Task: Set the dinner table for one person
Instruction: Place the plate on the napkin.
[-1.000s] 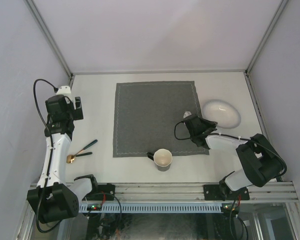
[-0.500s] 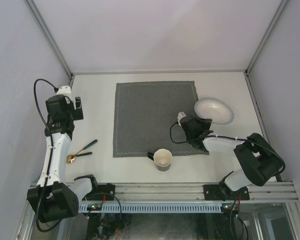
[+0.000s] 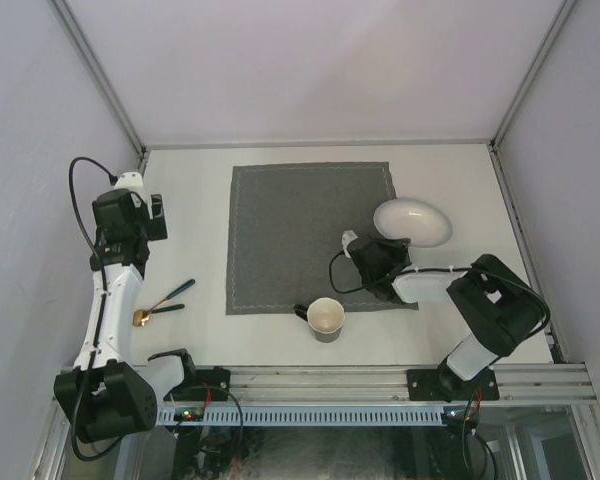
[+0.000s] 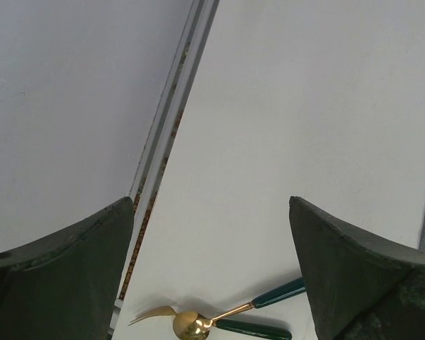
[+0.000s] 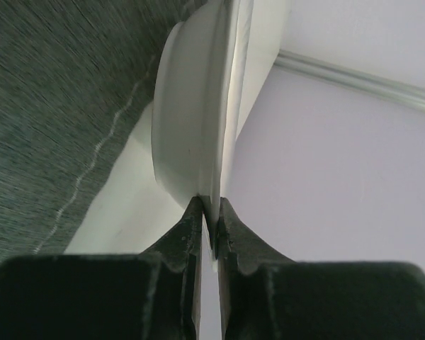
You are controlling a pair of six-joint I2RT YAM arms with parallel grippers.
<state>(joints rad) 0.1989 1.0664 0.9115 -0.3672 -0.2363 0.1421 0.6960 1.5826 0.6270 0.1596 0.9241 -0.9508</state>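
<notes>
1. At the near edge of the bench (image 3: 460, 290), a mug (image 3: 325, 318) stood upright just off the grey mat's (image 3: 310, 225) front hem. To its left, a gold fork and spoon (image 3: 165, 300) with dark green handles lay together on the bare top.
2. A little farther in, the right gripper (image 5: 211, 212) had its fingers nearly closed, pinching the near rim of the white plate (image 3: 412, 221).
3. The plate hung tilted over the mat's right hem, partly above cloth and partly above bare bench. I could not tell whether its far edge touched anything.
4. I judged the plate hard, smooth and breakable. With only a thin rim bite it could slip or swing, so I wanted a slow, level carry and a gentle set-down.
5. The bench itself spread under everything, flat, stiff and railed. I judged it too heavy and fixed to take hold of, so my job was to lay things on it and not knock it.
6. Farthest back on the left, the left gripper (image 4: 209, 205) hovered with its fingers wide and empty, the cutlery below them.
</notes>
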